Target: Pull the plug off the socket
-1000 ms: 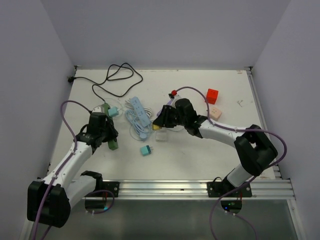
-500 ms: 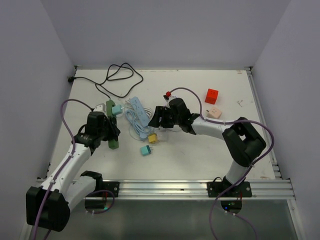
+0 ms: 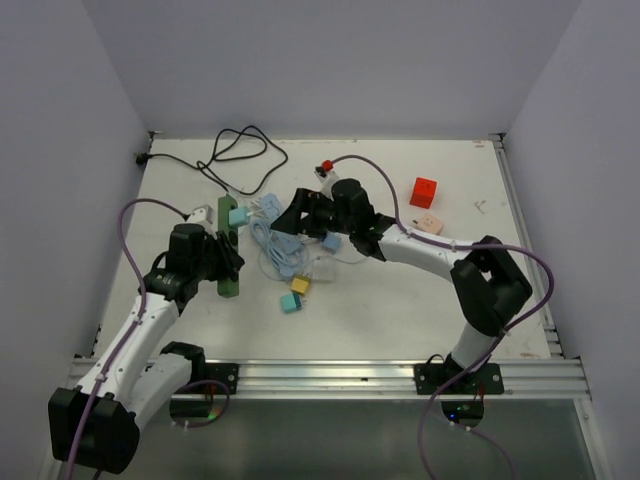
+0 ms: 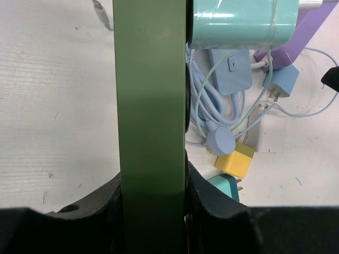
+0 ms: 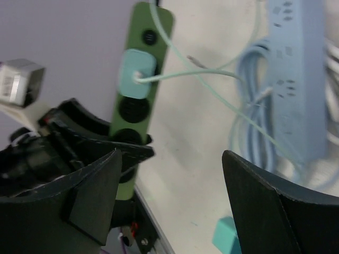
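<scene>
There are three power strips: one green strip (image 3: 229,284), one pale blue strip (image 5: 296,79) and one purple strip. One teal plug (image 3: 238,216) sits in the green strip. There are six small loose blocks: one yellow block (image 3: 299,285), one teal block (image 3: 290,302), one blue block (image 3: 331,241), one white block (image 3: 322,270), one red block (image 3: 424,191) and one beige block (image 3: 431,224). There is one black cord (image 3: 222,150).
</scene>
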Controlling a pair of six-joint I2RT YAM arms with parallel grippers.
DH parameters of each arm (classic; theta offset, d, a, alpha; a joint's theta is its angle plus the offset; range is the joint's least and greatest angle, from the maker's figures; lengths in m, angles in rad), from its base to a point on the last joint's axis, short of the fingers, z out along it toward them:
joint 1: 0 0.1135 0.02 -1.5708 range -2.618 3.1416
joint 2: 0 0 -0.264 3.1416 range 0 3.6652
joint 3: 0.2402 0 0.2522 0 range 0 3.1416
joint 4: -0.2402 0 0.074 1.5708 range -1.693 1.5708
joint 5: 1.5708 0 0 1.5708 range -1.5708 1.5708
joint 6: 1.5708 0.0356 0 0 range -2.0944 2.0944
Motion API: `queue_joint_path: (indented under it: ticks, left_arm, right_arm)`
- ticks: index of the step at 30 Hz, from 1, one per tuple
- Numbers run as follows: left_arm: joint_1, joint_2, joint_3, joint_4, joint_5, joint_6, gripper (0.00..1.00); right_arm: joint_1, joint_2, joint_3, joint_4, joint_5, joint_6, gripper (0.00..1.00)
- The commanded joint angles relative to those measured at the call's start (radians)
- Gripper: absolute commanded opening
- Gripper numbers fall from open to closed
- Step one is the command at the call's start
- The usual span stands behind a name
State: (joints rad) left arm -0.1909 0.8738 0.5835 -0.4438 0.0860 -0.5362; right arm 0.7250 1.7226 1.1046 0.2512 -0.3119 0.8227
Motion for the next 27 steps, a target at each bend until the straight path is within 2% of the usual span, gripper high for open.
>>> queue_joint_path:
  ticks: [1,7,13,18,21,24,25,27]
  left_arm:
    - [0.004,-0.032,0.058,0.074,0.044,0.030,0.00]
    - [0.004,-0.041,0.061,0.059,0.057,0.038,0.00]
    - [0.004,-0.061,0.064,0.047,0.081,0.030,0.00]
    - [0.004,-0.067,0.059,0.043,0.100,0.030,0.00]
    - [0.004,-0.067,0.050,0.045,0.101,0.030,0.00]
    - [0.004,-0.067,0.049,0.048,0.098,0.030,0.00]
    - [0.004,-0.067,0.049,0.047,0.089,0.030,0.00]
    - [0.002,-0.064,0.052,0.047,0.080,0.028,0.00]
  right_arm:
    - [0.057,0.025,0.107,0.105,-0.064,0.050,0.80]
    - [0.099,0.156,0.196,0.230,-0.096,0.171,0.79]
    - [0.122,0.261,0.336,0.110,-0.010,0.178,0.75]
    - [0.125,0.316,0.397,0.128,0.022,0.205,0.72]
    - [0.126,0.336,0.431,0.115,0.040,0.207,0.64]
    - [0.128,0.345,0.451,0.089,0.045,0.207,0.51]
    - [0.129,0.345,0.457,0.082,0.048,0.207,0.41]
    - [0.131,0.344,0.459,0.068,0.048,0.199,0.31]
